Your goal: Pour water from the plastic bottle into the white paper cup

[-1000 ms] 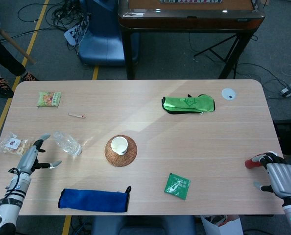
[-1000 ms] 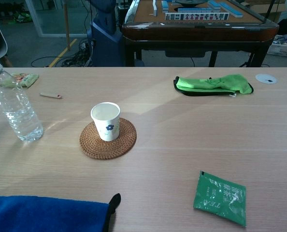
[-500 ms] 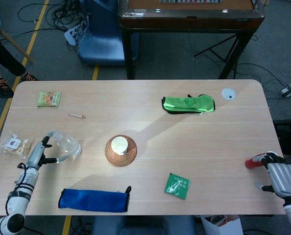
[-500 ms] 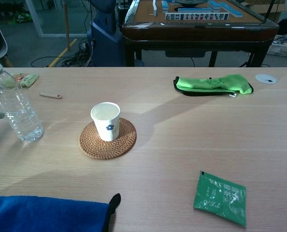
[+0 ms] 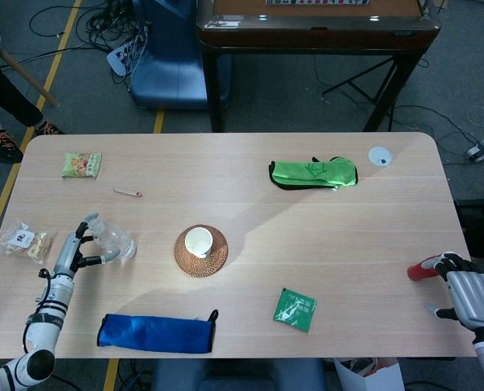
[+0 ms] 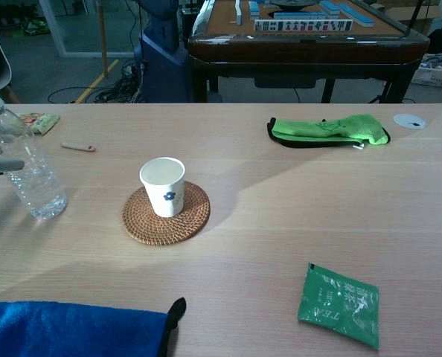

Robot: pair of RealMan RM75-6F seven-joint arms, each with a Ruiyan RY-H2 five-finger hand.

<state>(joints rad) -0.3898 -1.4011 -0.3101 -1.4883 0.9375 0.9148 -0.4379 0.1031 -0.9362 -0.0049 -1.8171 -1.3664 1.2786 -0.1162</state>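
Note:
The clear plastic bottle [image 5: 114,239] [image 6: 31,178] stands upright and uncapped near the table's left edge. My left hand [image 5: 77,248] is right beside it on its left, fingers spread around its sides; in the chest view one grey fingertip [image 6: 1,165] crosses the bottle's front. The white paper cup [image 5: 198,241] [image 6: 162,186], with a small flower print, sits upright on a round woven coaster [image 5: 213,259] [image 6: 191,223] to the right of the bottle. My right hand [image 5: 466,293] hangs at the table's front right corner, holding a red cylindrical object, far from both.
A blue cloth [image 5: 155,332] [image 6: 65,331] lies along the front edge. A green tea packet [image 5: 295,309] [image 6: 338,303] lies front centre, a green cloth [image 5: 314,173] [image 6: 329,129] at the back. Snack packets [image 5: 81,164] [image 5: 22,239] sit at far left.
My left hand has moved forward and right to the bottle, its fingers now reaching around it. The bottle, the cup and my right hand have stayed put.

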